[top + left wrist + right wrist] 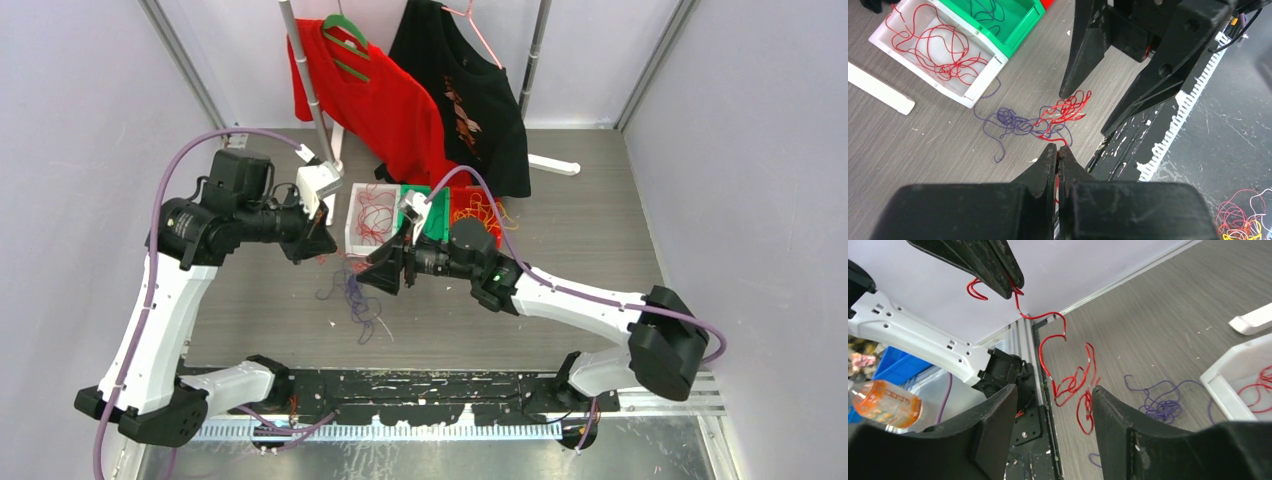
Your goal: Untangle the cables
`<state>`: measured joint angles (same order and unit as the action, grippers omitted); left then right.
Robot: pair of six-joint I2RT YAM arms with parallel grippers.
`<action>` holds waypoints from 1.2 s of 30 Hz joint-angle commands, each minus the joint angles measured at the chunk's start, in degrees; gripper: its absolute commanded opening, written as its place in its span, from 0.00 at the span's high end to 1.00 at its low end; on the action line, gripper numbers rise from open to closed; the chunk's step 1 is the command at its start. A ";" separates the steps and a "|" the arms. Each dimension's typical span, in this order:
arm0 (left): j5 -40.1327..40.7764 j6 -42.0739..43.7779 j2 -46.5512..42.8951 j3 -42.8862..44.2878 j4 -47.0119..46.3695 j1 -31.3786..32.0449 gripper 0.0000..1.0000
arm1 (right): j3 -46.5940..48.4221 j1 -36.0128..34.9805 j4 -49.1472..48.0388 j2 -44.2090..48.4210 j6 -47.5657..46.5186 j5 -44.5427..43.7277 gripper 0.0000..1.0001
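Cable (1041, 357), red, apparently hanging vertical, left claw (1007, 282)

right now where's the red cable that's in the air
In the right wrist view the red cable hangs from the shut jaws of the left gripper, its tail between the open jaws of the right gripper.

A robot test lab: plain lilac walls (80, 120) on aluminium posts (183, 60) box in a grey table (580, 230). Beyond the left gripper (322, 245) hangs a red shirt (380, 110). Small sorting bins (350, 222) sit just beside the right gripper (378, 270).
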<state>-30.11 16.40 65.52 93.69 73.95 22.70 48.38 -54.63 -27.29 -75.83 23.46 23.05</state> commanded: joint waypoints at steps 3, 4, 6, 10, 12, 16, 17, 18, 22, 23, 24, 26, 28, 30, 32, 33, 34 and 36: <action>-2.32 -0.86 -1.69 -0.84 -1.10 -0.29 1.00 | 3.49 0.02 -6.03 -4.40 4.94 8.21 0.45; -2.50 -1.05 -1.71 -1.02 -1.16 -0.29 1.00 | 3.39 0.03 -6.57 -4.86 5.60 8.27 0.51; -2.75 -1.20 -1.84 -1.26 -1.03 -0.29 1.00 | 3.03 0.00 -7.67 -5.38 6.38 8.36 0.62; -1.82 -0.97 -2.14 -1.28 -1.19 -0.29 1.00 | 1.28 0.00 -8.32 -4.85 7.06 7.53 0.79; -0.90 -0.64 -2.19 -1.03 -1.01 -0.28 1.00 | -0.39 0.05 -8.04 -4.04 6.91 6.78 0.83; 0.44 0.15 -2.29 -0.16 -0.33 -0.26 1.00 | -4.50 0.03 -7.67 -1.65 6.45 4.01 0.96; 0.78 0.27 -2.32 -0.04 -0.34 -0.28 1.00 | -5.54 0.00 -7.69 -1.00 6.31 3.07 0.99; 0.98 0.54 -2.39 0.00 -0.37 -0.29 1.00 | -6.77 0.01 -7.69 -0.16 6.02 2.22 0.99; 2.21 1.17 -2.05 -0.83 -1.39 -0.31 1.00 | -10.92 -0.01 -7.30 3.15 5.24 -1.49 0.99; 2.49 1.32 -1.83 -1.28 -1.77 -0.29 1.00 | -11.71 0.04 -7.01 4.22 4.96 -2.34 0.99; 2.77 1.53 -1.65 -1.88 -2.40 -0.29 1.00 | -12.34 0.05 -6.73 4.93 4.73 -3.38 0.99; 3.11 1.74 -1.05 -3.23 -4.02 -0.28 1.00 | -13.11 -0.02 -6.01 5.90 4.37 -4.79 0.94; 3.13 1.78 -0.04 -4.37 -5.94 -0.29 1.00 | -13.04 0.13 -4.87 6.50 3.79 -6.08 0.75; 3.12 1.22 2.02 -5.29 -9.46 -0.29 1.00 | -12.68 0.29 -3.54 7.10 3.00 -8.64 0.49; 3.17 0.75 4.36 -6.20 -13.09 -0.29 1.00 | -12.65 0.39 -2.96 7.93 2.08 -12.07 0.32; 5.42 0.23 9.93 -6.55 -18.43 -0.29 1.00 | -12.75 0.84 -1.96 9.78 0.55 -17.11 0.23; 6.35 0.32 11.78 -6.47 -20.05 -0.29 1.00 | -12.90 0.99 -1.45 10.50 0.12 -18.24 0.23; 8.89 1.03 14.86 -6.70 -24.28 -0.33 1.00 | -13.36 1.42 -0.31 12.04 -0.27 -20.33 0.23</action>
<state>-25.89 16.95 74.30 87.46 62.52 22.70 34.94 -54.13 -27.53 -68.40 25.91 10.87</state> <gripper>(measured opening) 0.010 0.767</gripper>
